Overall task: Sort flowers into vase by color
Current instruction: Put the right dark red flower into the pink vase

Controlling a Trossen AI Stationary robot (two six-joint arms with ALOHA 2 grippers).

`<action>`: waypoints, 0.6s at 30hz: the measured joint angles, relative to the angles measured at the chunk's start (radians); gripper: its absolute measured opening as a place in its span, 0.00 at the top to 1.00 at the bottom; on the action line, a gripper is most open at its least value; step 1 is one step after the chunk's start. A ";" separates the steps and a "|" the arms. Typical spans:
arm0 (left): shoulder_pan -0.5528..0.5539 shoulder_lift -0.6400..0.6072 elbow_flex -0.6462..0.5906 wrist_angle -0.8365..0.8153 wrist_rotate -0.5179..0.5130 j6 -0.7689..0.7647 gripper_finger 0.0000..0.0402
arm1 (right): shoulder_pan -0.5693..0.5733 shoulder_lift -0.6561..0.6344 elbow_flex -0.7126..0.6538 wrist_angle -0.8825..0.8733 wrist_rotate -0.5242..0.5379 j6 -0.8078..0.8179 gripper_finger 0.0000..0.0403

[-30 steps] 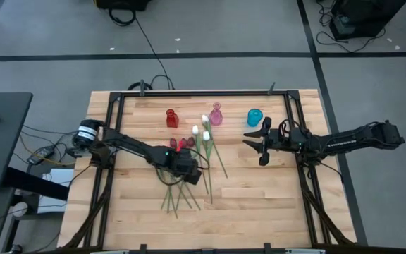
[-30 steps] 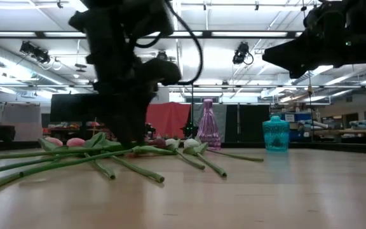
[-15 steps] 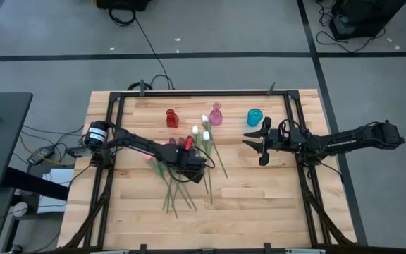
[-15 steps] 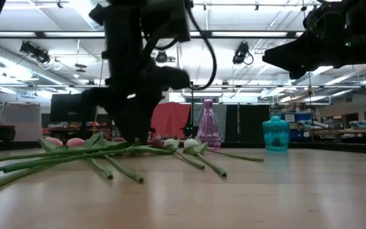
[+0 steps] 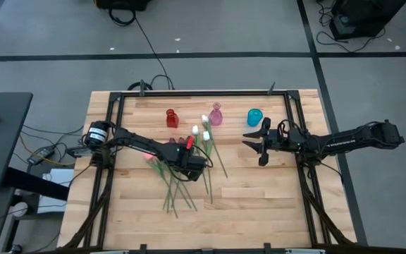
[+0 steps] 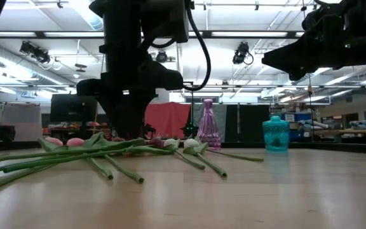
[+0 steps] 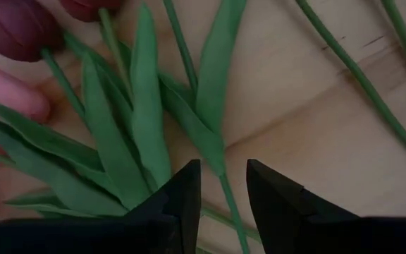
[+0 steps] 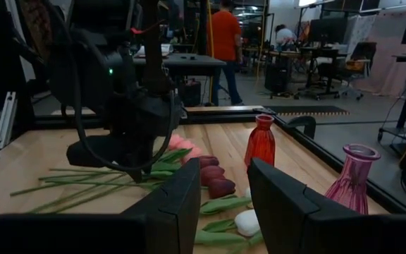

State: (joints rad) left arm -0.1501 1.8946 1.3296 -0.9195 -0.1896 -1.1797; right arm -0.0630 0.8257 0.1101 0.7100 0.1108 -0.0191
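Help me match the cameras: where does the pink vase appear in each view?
High view: the pink vase stands at the table's far side, between the red vase and the blue vase.
Low view: pink vase mid-picture, left of the blue vase.
Left wrist view: not in it.
Right wrist view: pink vase at the right edge.
Shared landmark: the red vase.

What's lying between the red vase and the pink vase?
In the high view, a white tulip head lies between the red vase and the pink vase, nearer the pink vase.
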 joint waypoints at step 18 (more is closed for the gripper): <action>0.000 0.074 0.000 0.026 0.009 0.110 0.95 | 0.000 0.000 -0.001 0.008 0.000 0.001 0.67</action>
State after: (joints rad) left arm -0.1501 1.9682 1.3293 -0.8936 -0.1802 -1.0698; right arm -0.0628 0.8257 0.1094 0.7177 0.1104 -0.0185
